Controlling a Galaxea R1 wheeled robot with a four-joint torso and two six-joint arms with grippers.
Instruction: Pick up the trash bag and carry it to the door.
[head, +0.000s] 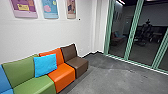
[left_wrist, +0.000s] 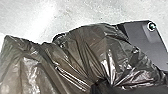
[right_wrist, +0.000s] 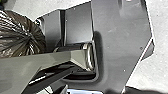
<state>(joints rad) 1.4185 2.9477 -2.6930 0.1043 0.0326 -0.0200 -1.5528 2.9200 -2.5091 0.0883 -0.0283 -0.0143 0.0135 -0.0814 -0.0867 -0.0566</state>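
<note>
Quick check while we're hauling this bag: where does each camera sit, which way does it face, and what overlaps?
Head: high on the robot, looking forward and down at the multicoloured sofa, blue cushion and green-framed glass.
Left wrist: on the left arm, facing the trash bag, pale floor behind; the robot's dark plate shows.
Right wrist: on the right arm, facing that plate and the jointed bar, bag beside.
Shared: both wrist views show bag, plate and floor.
</note>
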